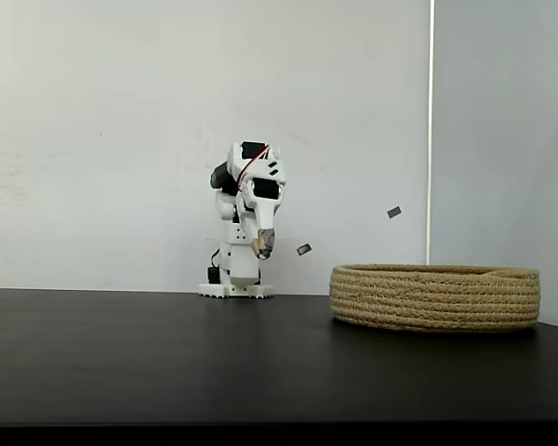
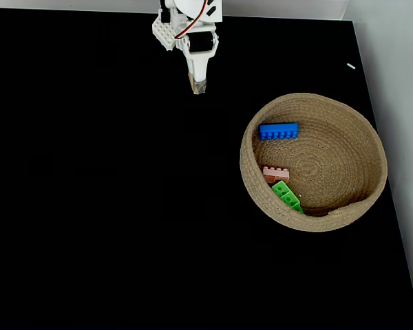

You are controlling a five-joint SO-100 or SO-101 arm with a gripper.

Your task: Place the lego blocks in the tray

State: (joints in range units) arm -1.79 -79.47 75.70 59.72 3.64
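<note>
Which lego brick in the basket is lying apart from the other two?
The blue studded plastic brick, alone near the basket's upper left wall; the pale pink brick and green brick touch.

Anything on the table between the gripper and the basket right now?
Nothing: in the fixed view from above, only bare black table lies between the gripper and the basket.

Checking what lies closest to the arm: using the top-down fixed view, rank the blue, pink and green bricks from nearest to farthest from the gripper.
Measured from the gripper, in the top-down fixed view:
1. blue brick, upper left part of the basket.
2. pink brick, by the basket's left wall, lower down.
3. green brick, just below the pink one, at the lower-left wall.
</note>
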